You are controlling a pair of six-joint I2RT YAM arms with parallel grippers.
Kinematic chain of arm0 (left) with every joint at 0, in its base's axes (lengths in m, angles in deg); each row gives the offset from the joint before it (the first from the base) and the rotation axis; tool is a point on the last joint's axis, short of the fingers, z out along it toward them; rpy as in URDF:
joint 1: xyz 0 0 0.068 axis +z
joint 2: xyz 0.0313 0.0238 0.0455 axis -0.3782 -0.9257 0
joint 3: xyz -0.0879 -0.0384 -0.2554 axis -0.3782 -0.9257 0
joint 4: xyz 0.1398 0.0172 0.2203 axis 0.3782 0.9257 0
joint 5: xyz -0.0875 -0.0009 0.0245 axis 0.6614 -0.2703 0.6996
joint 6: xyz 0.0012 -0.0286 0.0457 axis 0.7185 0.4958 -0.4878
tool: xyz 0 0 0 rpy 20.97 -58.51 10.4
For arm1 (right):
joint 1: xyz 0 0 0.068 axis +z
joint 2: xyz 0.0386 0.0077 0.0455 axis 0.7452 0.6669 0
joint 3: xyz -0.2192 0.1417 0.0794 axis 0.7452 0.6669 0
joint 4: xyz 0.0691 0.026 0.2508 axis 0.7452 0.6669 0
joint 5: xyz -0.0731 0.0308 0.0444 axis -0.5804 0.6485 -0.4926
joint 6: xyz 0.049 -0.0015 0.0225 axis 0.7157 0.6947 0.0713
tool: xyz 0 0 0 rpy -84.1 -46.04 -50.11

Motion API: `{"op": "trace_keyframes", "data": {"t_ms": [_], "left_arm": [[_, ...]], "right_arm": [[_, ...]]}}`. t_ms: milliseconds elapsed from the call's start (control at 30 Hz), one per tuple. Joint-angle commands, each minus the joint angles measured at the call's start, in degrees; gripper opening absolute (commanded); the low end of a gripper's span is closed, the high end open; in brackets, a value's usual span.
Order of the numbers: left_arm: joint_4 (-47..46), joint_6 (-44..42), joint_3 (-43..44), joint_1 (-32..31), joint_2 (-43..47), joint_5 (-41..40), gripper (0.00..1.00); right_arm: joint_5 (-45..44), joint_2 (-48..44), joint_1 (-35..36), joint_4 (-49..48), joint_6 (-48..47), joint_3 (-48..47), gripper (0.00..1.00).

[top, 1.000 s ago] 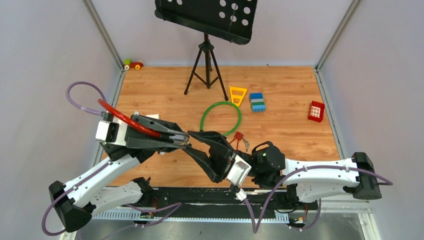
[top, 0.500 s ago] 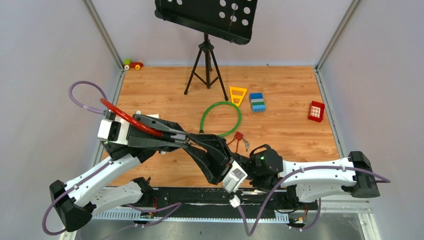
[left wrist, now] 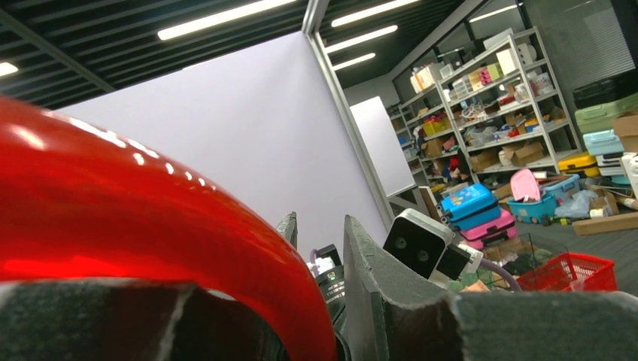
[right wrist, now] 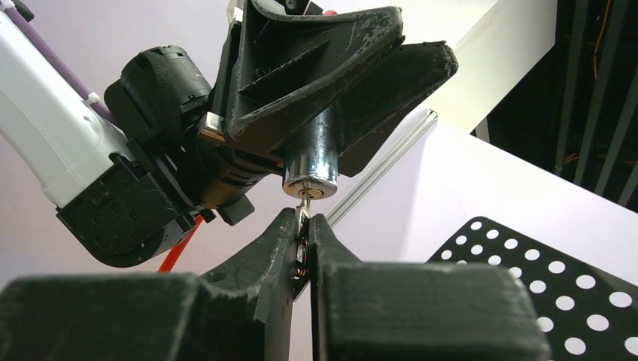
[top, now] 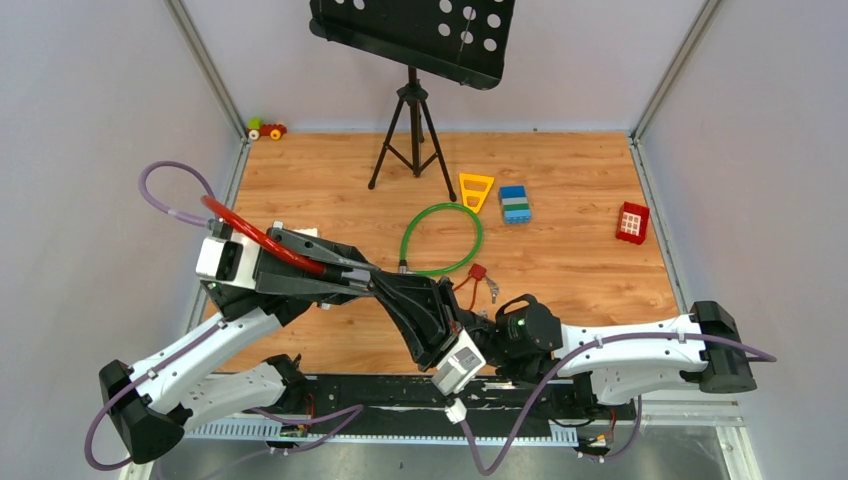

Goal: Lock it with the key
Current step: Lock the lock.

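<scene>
Key [right wrist: 304,204] pinched by right end effector, tip in lock barrel

The key is off the bench [top: 580,270], held in the air near its front-left area where the two arms meet. In the right wrist view the right end effector [right wrist: 302,226] is clenched on the key's head. The thin blade stands upright, with its tip in the keyhole on the underside of the silver lock barrel [right wrist: 311,169]. How deep it sits is hard to tell.

The left end effector [right wrist: 323,143] is clamped on that barrel from above. The red cable [top: 255,235] attached to it arcs back over the left wrist and fills the left side of the left wrist view.

On the bench:
- A green cable loop [top: 440,205] lies mid-bench.
- A small red thing with silver keys [top: 477,271] is just beside its lower right.
- A yellow triangle [top: 476,178] and a blue block [top: 515,203] lie behind the loop.
- A red block [top: 632,221] is far right.
- A toy car [top: 266,129] is in the back-left corner.
- A black music stand [top: 413,30] stands at the back.
</scene>
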Motion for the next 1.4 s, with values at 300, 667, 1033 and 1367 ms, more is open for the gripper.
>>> {"op": "trace_keyframes", "data": {"t_ms": [300,667,1033,1367], "left_arm": [[-2.35,2.43,1.11,-0.26,-0.18,2.41,0.0],[-5.65,6.72,2.41,-0.26,-2.18,5.44,0.0],[-7.38,8.76,3.22,-0.26,-3.12,7.05,0.0],[-7.42,9.25,3.47,-0.26,-3.25,8.37,0.0]], "right_arm": [[6.7,-5.62,0.42,20.83,18.98,-6.97,0.0],[19.4,-6.84,-11.05,28.47,46.45,-11.34,0.0],[37.71,-4.71,-22.35,26.08,71.38,-12.76,0.0],[46.4,-0.1,-30.31,12.39,97.67,-11.51,0.0]]}}
